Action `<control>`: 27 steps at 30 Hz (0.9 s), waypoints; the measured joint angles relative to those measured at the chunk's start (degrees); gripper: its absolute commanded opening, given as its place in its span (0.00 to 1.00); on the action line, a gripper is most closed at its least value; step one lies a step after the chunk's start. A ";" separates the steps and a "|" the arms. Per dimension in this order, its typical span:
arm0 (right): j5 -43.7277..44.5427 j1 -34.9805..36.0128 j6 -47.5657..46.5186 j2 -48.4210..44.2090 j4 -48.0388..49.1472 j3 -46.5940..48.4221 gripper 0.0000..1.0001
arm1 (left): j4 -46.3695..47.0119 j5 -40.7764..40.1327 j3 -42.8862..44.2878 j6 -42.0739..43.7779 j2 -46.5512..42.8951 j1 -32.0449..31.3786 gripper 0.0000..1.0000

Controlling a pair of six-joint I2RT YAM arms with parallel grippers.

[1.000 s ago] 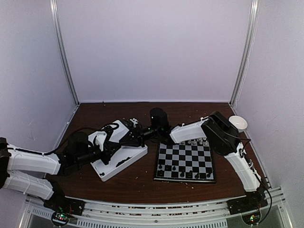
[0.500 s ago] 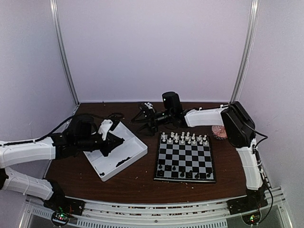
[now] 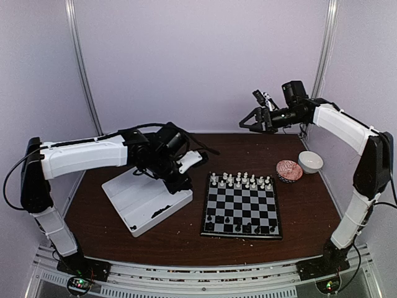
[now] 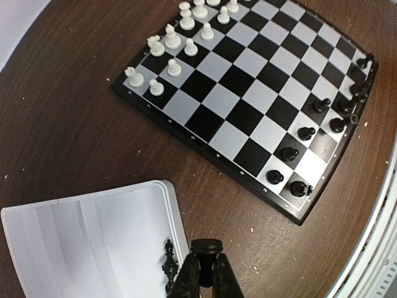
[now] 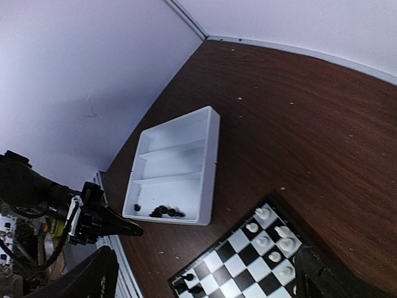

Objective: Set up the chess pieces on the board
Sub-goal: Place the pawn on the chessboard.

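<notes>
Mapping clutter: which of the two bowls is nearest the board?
The reddish patterned bowl, just off the board at its far right corner; the plain white bowl sits beyond it, farther right.

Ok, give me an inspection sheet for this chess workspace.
Surface: brown table, scattered specks.
Job's things: board; black chess pieces partly placed on near side, more in white tray; white pieces on far side.
Clutter: pink bowl, white bowl.
Grippers: left gripper shut by tray corner, black piece at its tips; right gripper open, high near back wall.
Cables: black cable loops beside left arm.
Surroundings: plain walls; metal frame posts, front rail.
</notes>
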 measured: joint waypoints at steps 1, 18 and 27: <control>0.96 -1.88 -2.19 -1.86 -1.27 -1.38 0.99 | -2.43 -1.36 2.95 0.76 2.78 -0.83 0.01; 0.72 -13.16 -9.92 -10.56 -2.69 -22.60 1.00 | -33.90 -23.98 40.74 13.88 38.51 -11.61 0.05; -2.86 -14.25 -8.79 -10.49 -0.24 -23.61 1.00 | -36.59 -28.04 44.54 16.68 40.57 -12.33 0.05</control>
